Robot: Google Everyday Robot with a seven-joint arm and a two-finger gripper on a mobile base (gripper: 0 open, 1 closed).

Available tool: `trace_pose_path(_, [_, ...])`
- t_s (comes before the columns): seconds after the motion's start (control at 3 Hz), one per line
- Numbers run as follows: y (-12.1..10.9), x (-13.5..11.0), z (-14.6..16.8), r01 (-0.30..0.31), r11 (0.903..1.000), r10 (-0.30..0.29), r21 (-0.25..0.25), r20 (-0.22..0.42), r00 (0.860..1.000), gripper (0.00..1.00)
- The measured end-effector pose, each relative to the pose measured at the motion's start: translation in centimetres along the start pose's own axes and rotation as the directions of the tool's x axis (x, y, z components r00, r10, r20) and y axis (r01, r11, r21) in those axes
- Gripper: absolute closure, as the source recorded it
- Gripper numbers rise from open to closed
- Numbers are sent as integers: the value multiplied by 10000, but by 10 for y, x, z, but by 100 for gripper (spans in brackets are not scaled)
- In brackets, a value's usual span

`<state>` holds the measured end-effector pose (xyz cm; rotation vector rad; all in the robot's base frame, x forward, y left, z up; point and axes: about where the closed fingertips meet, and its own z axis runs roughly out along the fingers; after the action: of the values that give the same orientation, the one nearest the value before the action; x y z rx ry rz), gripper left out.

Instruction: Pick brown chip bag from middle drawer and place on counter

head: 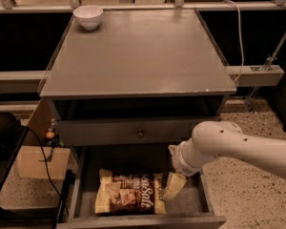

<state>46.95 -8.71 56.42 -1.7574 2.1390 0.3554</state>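
The brown chip bag (128, 197) lies flat on the floor of the open middle drawer (190, 205), left of centre, its "Sea Salt" script facing up. My gripper (173, 187) reaches down into the drawer from the right, its pale fingers at the bag's right end. The white arm (238, 149) comes in from the right edge. The grey counter (138, 56) is the cabinet top above.
A white bowl (88, 16) stands at the counter's back left corner. A closed drawer front with a round knob (140, 133) is just above the open drawer. A cardboard box (38, 161) and a black cable (43, 166) are on the left. A rail bracket (257, 74) sticks out at the right.
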Motion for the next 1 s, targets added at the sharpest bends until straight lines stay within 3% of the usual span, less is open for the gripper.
trace_pose_path(1.0, [-1,8,114,644,9930,-527,-992,1164,9918,0])
